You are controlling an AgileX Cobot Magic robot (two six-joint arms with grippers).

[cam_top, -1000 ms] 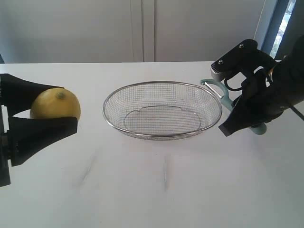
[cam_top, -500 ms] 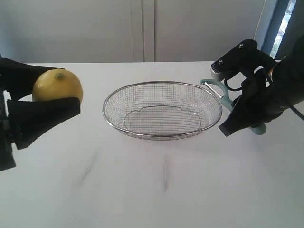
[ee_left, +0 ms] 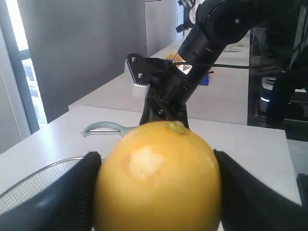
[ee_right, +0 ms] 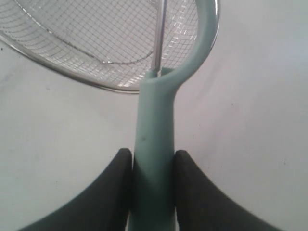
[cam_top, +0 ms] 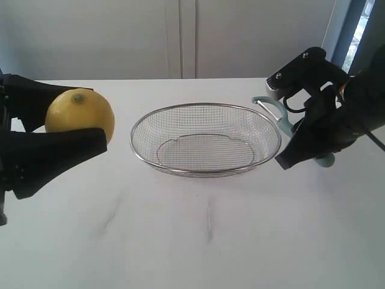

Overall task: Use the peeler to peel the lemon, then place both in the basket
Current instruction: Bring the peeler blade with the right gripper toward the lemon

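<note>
Exterior view, left side: shows the left gripper [cam_top: 96, 117] clamped on the lemon [cam_top: 78, 109], one black finger above and behind the fruit, the other below and in front. Holds the lemon clear of the white tabletop [cam_top: 198, 241], well to the left of the wire-mesh basket [cam_top: 204, 173]. Presents a nearly round fruit with no marked long axis; turns its small stem nub upward.

Left wrist view: fills the foreground with the lemon, fingers pressed against both flanks, nub at the crown, a pale glossy patch on the skin facing the camera. Places the peeler's looped head and the other arm beyond the fruit.

Right wrist view: shows the right gripper [ee_right: 151, 159] closed on the peeler [ee_right: 154, 120], both fingers tight against the thick teal handle. Runs the long axis straight out from between the fingers toward the basket. Sets the curved loop and its thin metal blade over the basket's rim and mesh; cannot tell whether touching or raised above.

Exterior view, right side: lays the peeler on a diagonal, head up and to the left at the basket's right end, handle butt down and to the right, protruding past the black fingers.
</note>
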